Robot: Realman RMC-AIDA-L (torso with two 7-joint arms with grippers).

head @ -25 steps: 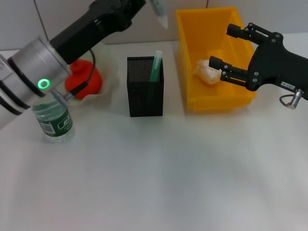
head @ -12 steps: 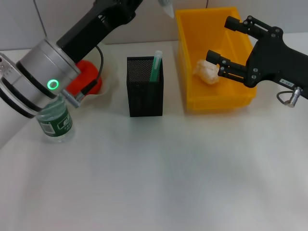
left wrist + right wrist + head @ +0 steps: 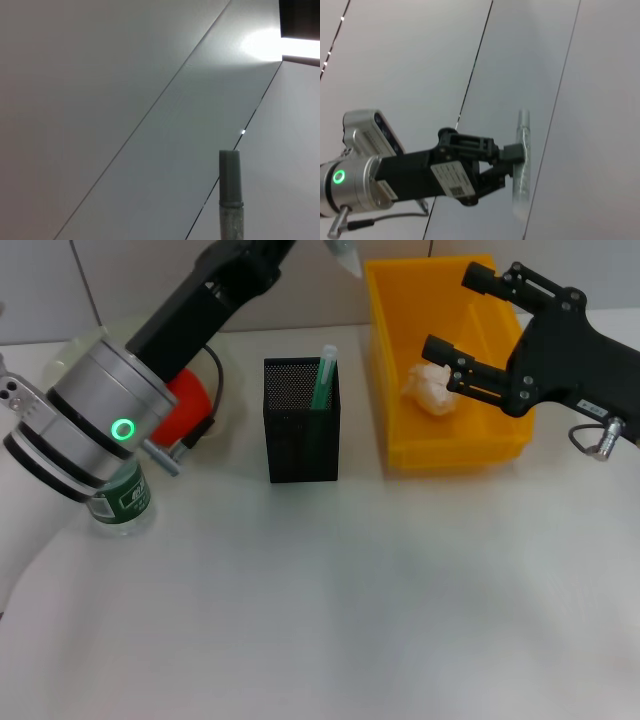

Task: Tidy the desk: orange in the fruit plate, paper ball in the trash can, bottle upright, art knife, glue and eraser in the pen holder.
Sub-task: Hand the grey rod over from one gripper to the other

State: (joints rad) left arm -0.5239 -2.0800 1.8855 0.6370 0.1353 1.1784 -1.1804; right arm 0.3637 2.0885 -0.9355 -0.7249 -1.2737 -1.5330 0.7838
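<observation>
My left gripper (image 3: 519, 159) is raised high behind the pen holder, shut on a pale translucent glue tube (image 3: 522, 155), whose end (image 3: 345, 254) shows at the top edge of the head view. The black mesh pen holder (image 3: 300, 425) holds a green stick-shaped tool (image 3: 323, 380). My right gripper (image 3: 451, 312) hangs open over the yellow trash can (image 3: 445, 445), high above the paper ball (image 3: 430, 388) lying inside. The orange (image 3: 190, 398) sits in the pale-green fruit plate (image 3: 75, 350), half hidden by my left arm. The bottle (image 3: 122, 502) stands upright on the desk (image 3: 350, 590). The eraser is not in view.
My left forearm (image 3: 100, 430) crosses above the bottle and fruit plate. The trash can stands at the back right, with the pen holder just to its left. A wall rises right behind them.
My left arm has swung a little to the right, covering more of the orange and bottle. My right gripper has risen slightly, high above the paper ball.
</observation>
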